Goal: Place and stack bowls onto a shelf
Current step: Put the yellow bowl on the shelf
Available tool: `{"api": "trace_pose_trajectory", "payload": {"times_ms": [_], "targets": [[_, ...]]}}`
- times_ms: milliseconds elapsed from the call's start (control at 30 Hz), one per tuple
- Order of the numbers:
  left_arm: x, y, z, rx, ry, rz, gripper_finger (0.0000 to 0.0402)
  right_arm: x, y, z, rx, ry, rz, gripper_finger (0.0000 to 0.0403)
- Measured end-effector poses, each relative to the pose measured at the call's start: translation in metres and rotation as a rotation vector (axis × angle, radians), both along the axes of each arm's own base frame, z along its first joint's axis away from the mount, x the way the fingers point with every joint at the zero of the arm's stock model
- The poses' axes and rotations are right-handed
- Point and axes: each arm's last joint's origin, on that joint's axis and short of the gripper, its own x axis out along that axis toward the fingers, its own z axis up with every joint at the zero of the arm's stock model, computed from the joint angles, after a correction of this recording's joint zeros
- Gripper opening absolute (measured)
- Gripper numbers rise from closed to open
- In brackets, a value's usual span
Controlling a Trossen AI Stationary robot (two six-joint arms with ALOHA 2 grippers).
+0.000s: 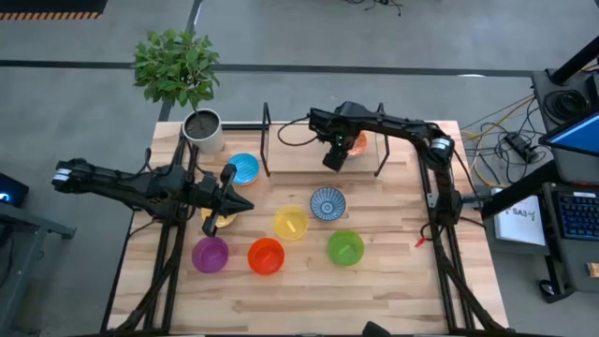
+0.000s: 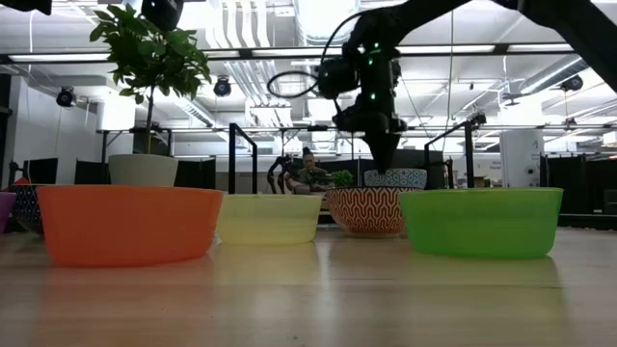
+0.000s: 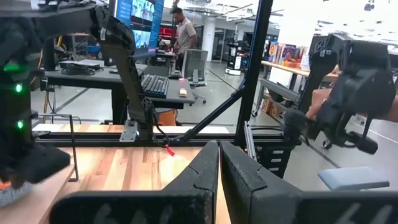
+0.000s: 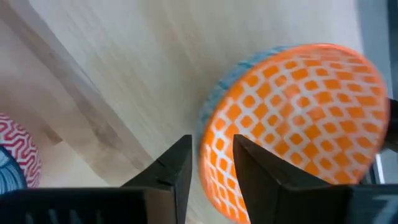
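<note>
My right gripper (image 1: 339, 154) is over the shelf (image 1: 299, 159), part open at the orange patterned bowl (image 1: 357, 143) at the shelf's right end. My left gripper (image 1: 245, 204) is shut and empty above the table's left middle. It hangs over the mustard dotted bowl (image 1: 211, 221), which is mostly hidden. On the table stand the light blue bowl (image 1: 243, 168), the blue-white patterned bowl (image 1: 328, 203), the yellow bowl (image 1: 291, 223), the green bowl (image 1: 345, 247), the orange-red bowl (image 1: 266, 256) and the purple bowl (image 1: 210, 254). My right gripper is at the orange patterned bowl's rim (image 4: 208, 152) but does not grip it, on the side toward the shelf's middle. One finger (image 4: 255, 171) is inside the bowl and one (image 4: 177, 171) is outside. The fingers come from above, pointing down. The bowl sits about level over the shelf plank (image 4: 143, 56); whether its base rests there I cannot tell.
A white-grey plant pot (image 1: 203, 131) with a leafy plant stands at the far left, beside the shelf's left wire upright (image 1: 267, 140). The right upright (image 1: 381, 140) is just beyond the orange patterned bowl. The shelf's left and middle parts are bare wood.
</note>
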Motion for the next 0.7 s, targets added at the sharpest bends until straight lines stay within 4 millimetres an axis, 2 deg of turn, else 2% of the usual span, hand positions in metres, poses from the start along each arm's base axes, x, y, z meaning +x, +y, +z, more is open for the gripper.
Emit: {"api": "trace_pose_trajectory", "payload": {"times_ms": [167,267,400,500,700], "targets": [[0.000,0.000,-0.002,-0.055,0.035,-0.002,0.0000,-0.006,0.017,0.036,-0.061,-0.119,-0.004,0.0100],[0.001,0.000,-0.008,-0.102,0.075,0.004,0.0000,-0.006,0.038,0.057,-0.119,-0.262,0.071,0.0098],[0.004,0.003,-0.018,-0.228,0.181,0.130,0.0000,-0.012,0.075,0.078,-0.190,-0.455,0.179,0.0099],[0.009,0.004,-0.027,-0.312,0.275,0.219,0.0000,-0.021,0.109,0.082,-0.214,-0.587,0.262,0.0100],[0.030,-0.002,-0.050,-0.323,0.421,0.215,0.0000,-0.046,0.174,0.076,-0.202,-0.832,0.419,0.0092]]}}
